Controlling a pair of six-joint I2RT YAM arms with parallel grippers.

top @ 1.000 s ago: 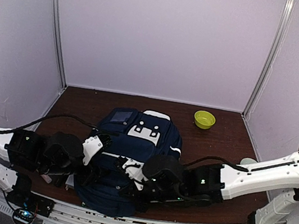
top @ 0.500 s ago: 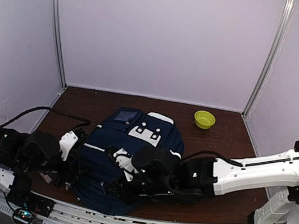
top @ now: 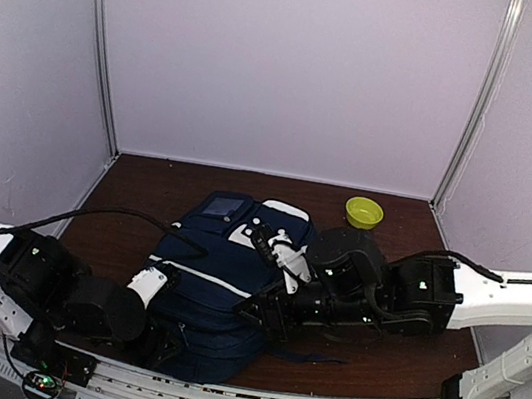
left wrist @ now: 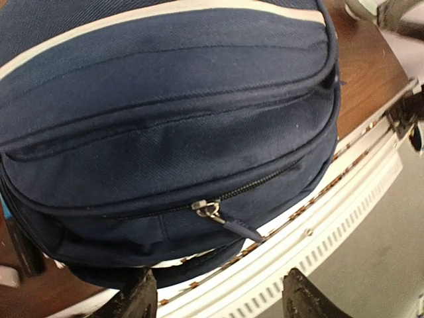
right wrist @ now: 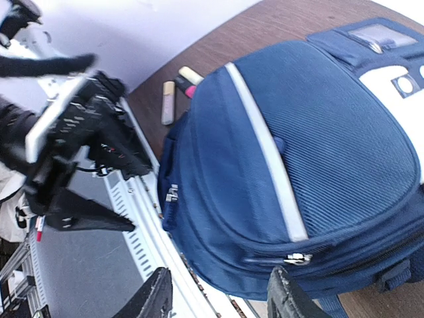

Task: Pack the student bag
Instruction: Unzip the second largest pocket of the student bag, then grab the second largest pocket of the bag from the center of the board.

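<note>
Lilac walls close in a dark brown table. On it the backpack lies flat, between the middle and the near edge. A green bowl stands well apart from it at the far right.

One second ago both arms were crowded together over the near half of the backpack. Now they have separated. The right arm has risen and pulled back toward the right, so the right claw hangs above the right side of the backpack. Its fingers are spread and nothing is between them. The left arm has moved toward the near edge. The left claw faces the near end of the backpack, over the white rail, with the fingers also apart and empty. The backpack itself lies about as it did before.

In the left wrist view the zip looks closed, with the zip pull hanging free. Some pens lie on the table just beside the left side of the backpack.

I judge that nothing is being held now, and that the pens remain outside. The packing is probably not finished, and the zip must be opened first.
</note>
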